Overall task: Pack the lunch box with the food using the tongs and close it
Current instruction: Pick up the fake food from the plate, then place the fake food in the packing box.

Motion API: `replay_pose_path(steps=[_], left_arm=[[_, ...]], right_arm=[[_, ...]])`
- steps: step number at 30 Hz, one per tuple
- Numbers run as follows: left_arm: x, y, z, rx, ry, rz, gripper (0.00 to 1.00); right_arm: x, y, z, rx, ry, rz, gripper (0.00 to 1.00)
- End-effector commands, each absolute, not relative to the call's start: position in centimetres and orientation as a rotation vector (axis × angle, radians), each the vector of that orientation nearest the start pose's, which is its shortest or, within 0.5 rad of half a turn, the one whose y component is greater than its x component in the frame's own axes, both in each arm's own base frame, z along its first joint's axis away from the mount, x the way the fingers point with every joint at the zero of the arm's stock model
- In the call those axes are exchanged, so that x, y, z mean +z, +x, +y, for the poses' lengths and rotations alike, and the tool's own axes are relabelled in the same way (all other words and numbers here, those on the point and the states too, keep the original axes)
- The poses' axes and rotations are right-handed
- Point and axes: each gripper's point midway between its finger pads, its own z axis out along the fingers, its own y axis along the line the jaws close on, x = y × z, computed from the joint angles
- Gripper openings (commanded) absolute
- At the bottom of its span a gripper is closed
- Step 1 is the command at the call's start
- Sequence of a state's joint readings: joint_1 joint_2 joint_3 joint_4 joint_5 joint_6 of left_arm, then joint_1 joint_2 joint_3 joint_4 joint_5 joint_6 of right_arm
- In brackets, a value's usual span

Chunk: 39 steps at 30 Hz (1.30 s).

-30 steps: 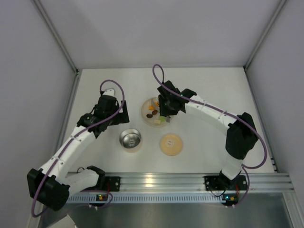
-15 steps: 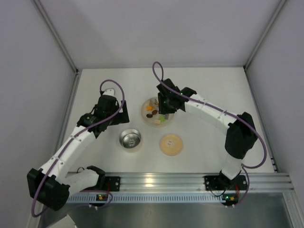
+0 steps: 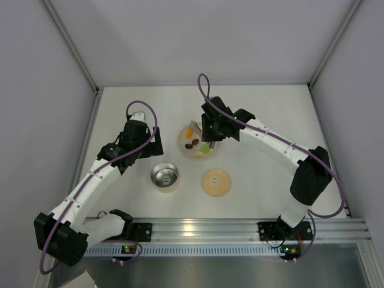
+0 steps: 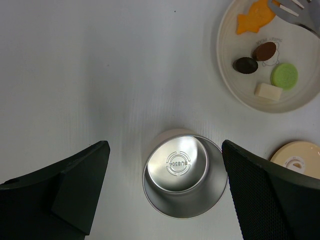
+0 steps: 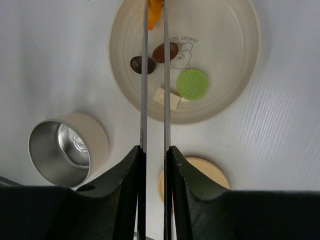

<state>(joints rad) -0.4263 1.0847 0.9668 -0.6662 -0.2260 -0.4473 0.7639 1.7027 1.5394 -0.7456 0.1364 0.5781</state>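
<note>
**Inspector:** What has moved in the last second?

**Examiner:** Only the right arm (image 3: 270, 141). Its wrist has shifted from the near right part of the plate (image 5: 235, 60) toward the far side, and its elbow has drifted out to the right. The left arm (image 3: 96, 180), lunch box (image 5: 97, 140) and lid (image 3: 216, 182) lie as before.

**Inspector:** State of the right fingers (image 5: 125, 185)?

**Examiner:** Clamped on the tongs (image 5: 144, 75), one finger against each arm, squeezing them to a narrow gap. The orange fish-shaped piece (image 4: 255, 16) shows between the tong tips in the right wrist view. Whether it is pinched, I cannot tell.

**Inspector:** And the left fingers (image 4: 60, 195)?

**Examiner:** Spread wide, holding nothing, hovering over the lunch box.

**Inspector:** Where are the task items?

**Examiner:** The lunch box stands open on the desk (image 3: 264, 108), near and left of the plate. The lid lies flat to its right, apart from it. On the plate are two dark brown pieces (image 5: 165, 52), a green disc (image 5: 192, 84) and a cream block (image 5: 167, 98) just beside the disc.

**Inspector:** Any markings?

**Examiner:** "SWEET" is printed on the plate beside a small cartoon figure (image 5: 187, 52); the letters after it are not legible. The lunch box floor has an embossed ring mark, its lettering too small to read.
</note>
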Motion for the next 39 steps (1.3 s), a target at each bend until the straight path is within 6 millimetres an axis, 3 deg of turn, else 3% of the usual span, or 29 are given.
replay_pose_path(steps=[1, 15, 21, 28, 39], left_arm=[[18.9, 28.6, -10.3, -0.179, -0.155, 2.295, 0.99], [18.8, 28.6, -10.4, -0.178, -0.153, 2.298, 0.99], [18.7, 28.6, -10.4, -0.178, -0.154, 2.300, 0.99], [18.7, 28.6, -10.4, -0.175, -0.152, 2.302, 0.99], [19.0, 28.7, -10.0, -0.152, -0.171, 2.291, 0.99]], right_arm=[[22.3, 30.8, 30.5, 0.492, -0.188, 2.396, 0.14], [22.7, 29.9, 29.7, 0.495, -0.207, 2.393, 0.12], [23.8, 28.4, 29.3, 0.526, -0.238, 2.384, 0.11], [26.1, 25.3, 28.1, 0.602, -0.273, 2.360, 0.11], [28.1, 18.8, 28.2, 0.753, -0.391, 2.363, 0.11]])
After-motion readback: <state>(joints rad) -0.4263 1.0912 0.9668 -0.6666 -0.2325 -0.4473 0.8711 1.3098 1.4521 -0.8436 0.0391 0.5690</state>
